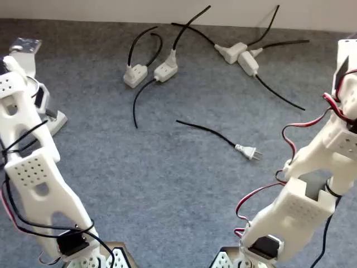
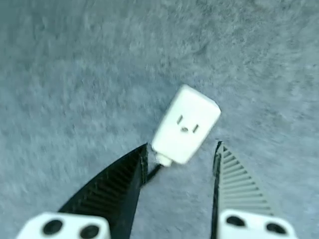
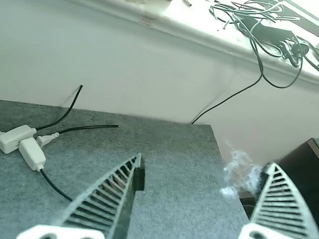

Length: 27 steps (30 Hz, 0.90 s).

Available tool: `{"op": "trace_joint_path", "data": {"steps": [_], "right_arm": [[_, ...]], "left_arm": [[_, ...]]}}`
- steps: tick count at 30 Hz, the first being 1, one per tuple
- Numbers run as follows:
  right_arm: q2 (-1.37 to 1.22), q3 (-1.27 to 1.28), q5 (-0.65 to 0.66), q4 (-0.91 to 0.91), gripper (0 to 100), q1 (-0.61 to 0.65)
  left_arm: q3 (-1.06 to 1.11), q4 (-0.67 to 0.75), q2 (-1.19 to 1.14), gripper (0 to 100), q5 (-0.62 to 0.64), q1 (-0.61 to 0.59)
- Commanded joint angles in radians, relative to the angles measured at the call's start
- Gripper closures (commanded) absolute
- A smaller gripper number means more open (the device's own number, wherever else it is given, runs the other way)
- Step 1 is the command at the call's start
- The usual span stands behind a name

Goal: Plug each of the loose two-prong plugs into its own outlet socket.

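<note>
Flanking a white outlet socket [image 2: 185, 124], the left fingers [image 2: 124, 184] stand apart.

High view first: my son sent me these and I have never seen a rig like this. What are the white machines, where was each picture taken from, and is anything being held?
The white jointed machines are two small robot arms, the left arm and the right arm. The high view comes from a fixed camera looking down on a grey table. The other two pictures come from a camera on each arm's wrist, so each shows that arm's own hand up close. On the table lie white outlet sockets with black cords and one loose two-prong plug. The left hand is open, and a white socket shows between its fingers, not gripped. The right hand is open and holds nothing.
</note>
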<state>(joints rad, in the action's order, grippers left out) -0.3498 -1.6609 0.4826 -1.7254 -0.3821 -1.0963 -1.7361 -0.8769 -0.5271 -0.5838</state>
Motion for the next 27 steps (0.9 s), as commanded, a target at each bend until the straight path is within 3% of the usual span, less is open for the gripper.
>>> {"op": "trace_joint_path", "data": {"steps": [1, 13, 27], "right_arm": [[0.042, -0.107, -0.011, -0.039, 65.2, -0.053], [0.039, -0.104, -0.011, -0.041, 65.2, -0.096], [0.041, -0.104, -0.011, -0.041, 65.2, -0.087]], "left_arm": [[-0.217, -0.009, -0.114, 78, -0.137, -0.004], [-0.354, -0.009, -0.36, 78, -0.318, -0.001], [-0.183, -0.025, -0.387, 78, -0.327, 0.027]]}}
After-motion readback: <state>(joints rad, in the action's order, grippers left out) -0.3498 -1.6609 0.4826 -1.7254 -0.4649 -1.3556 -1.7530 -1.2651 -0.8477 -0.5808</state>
